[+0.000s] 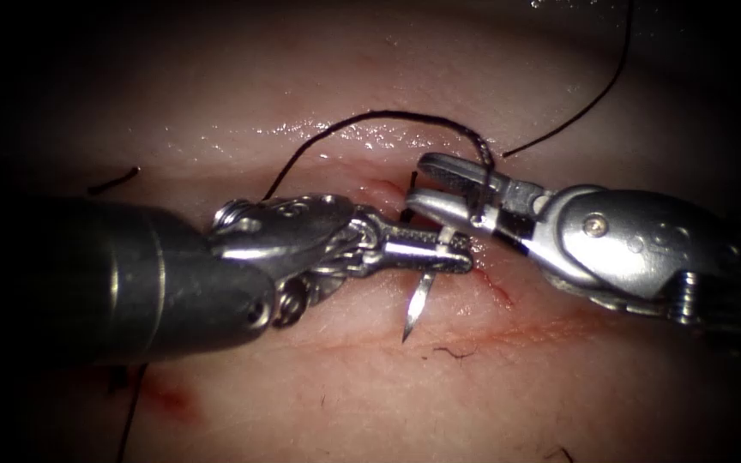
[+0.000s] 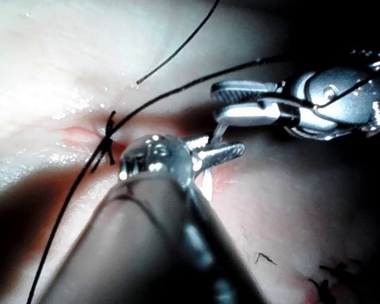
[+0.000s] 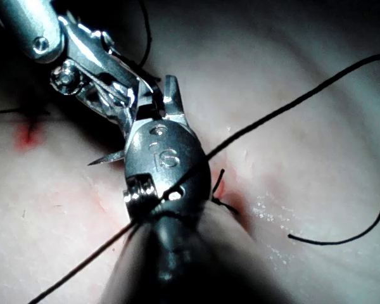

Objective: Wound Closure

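Left tool [image 1: 439, 255]: my jaws are pressed together on the needle [image 1: 418, 302], pinching it near the pointed end; the grip sits just over the cut, presumably to keep the point steady and clear of the surface.
Needle: its tip points down and toward the viewer in the endoscope view, free of the tissue [image 1: 319, 394]; the rest of the curve runs up behind my left jaws toward my right tool, and I cannot tell how much of it lies there.
Right tool [image 1: 426, 184]: my jaws are spread, one above the other, just beside the left tool's tip and holding nothing that I can make out; this placement reads as readiness to meet the needle's hidden end, but that is a judgement.
Thread [image 1: 370, 116]: it arcs over the tissue above the cut, drapes across my right tool's upper jaw, and trails off to the upper right; it lies slack, so nothing is under tension.
Knot [image 2: 107, 136]: a tied stitch with short ends stands at the cut, seen in the left wrist view.
Cut [image 1: 508, 330]: a thin reddish line running left to right beneath both tools.
Red fluid [image 1: 169, 399]: a small spot below the cut, on its left part.
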Robot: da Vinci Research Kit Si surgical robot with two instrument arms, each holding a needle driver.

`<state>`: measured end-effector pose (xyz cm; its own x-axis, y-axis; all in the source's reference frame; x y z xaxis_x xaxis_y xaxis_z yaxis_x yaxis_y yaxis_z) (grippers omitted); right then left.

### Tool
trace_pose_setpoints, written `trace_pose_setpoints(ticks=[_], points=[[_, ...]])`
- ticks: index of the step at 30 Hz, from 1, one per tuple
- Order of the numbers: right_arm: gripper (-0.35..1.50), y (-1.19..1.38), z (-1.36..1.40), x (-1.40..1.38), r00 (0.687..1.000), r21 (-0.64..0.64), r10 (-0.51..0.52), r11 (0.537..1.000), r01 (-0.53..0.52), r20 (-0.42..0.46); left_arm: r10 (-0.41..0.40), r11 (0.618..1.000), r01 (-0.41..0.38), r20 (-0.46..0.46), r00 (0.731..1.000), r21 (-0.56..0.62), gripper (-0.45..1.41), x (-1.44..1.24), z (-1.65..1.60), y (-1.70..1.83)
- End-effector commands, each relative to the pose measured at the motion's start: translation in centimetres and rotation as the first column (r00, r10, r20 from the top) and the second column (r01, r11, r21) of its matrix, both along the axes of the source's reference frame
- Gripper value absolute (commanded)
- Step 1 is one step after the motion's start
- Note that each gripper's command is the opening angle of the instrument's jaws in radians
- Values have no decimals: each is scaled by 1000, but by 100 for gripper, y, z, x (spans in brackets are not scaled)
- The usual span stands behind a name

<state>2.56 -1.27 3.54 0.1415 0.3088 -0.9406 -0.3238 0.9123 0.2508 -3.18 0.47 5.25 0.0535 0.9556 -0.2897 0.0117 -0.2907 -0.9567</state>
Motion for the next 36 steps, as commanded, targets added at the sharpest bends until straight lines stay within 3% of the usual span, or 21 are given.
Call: trace_pose_setpoints(ticks=[1, 4, 10, 15, 17, 19, 22, 24, 25, 28, 33, 36], points=[[-35, 0, 3, 4, 1000, 1, 6, 1000, -6, 7, -26, 998, 24, -33, 999, -55, 103, -6, 6, 2], [-35, 1, 5, -1, 999, 3, 28, 1000, -28, 36, -47, 991, 38, -68, 997, -129, 121, -7, 6, 2], [-35, 1, 19, -16, 991, -1, 72, 997, -73, 115, -56, 963, 2, -195, 979, -269, 121, -6, 8, 3], [-35, -2, 38, -29, 973, -16, 135, 991, -134, 189, -77, 915, -77, -358, 931, -396, 121, -8, 21, 1], [-35, -4, 46, -32, 963, -25, 159, 987, -157, 217, -66, 870, -158, -429, 901, -466, 116, -11, 30, -4], [-35, -4, 54, -36, 953, -36, 181, 983, -178, 242, -57, 841, -219, -484, 873, -495, 104, -15, 41, -11], [-35, -4, 64, -41, 942, -43, 206, 979, -202, 265, -43, 797, -280, -513, 857, -535, 82, -23, 56, -22], [-35, -5, 70, -43, 933, -73, 218, 976, -206, 287, -43, 775, -295, -513, 857, -559, 47, -27, 64, -25], [-35, -7, 73, -44, 928, -93, 225, 974, -206, 299, -48, 750, -309, -514, 856, -585, 20, -29, 68, -26], [-35, -9, 77, -48, 920, -131, 248, 967, -218, 303, -68, 699, -322, -508, 859, -639, -24, -33, 73, -27], [-35, -11, 78, -52, 911, -199, 281, 953, -228, 301, -77, 690, -328, -516, 853, -646, -42, -34, 75, -29], [-35, -11, 78, -52, 908, -231, 299, 944, -236, 295, -84, 692, -355, -558, 825, -628, -42, -34, 77, -28]])
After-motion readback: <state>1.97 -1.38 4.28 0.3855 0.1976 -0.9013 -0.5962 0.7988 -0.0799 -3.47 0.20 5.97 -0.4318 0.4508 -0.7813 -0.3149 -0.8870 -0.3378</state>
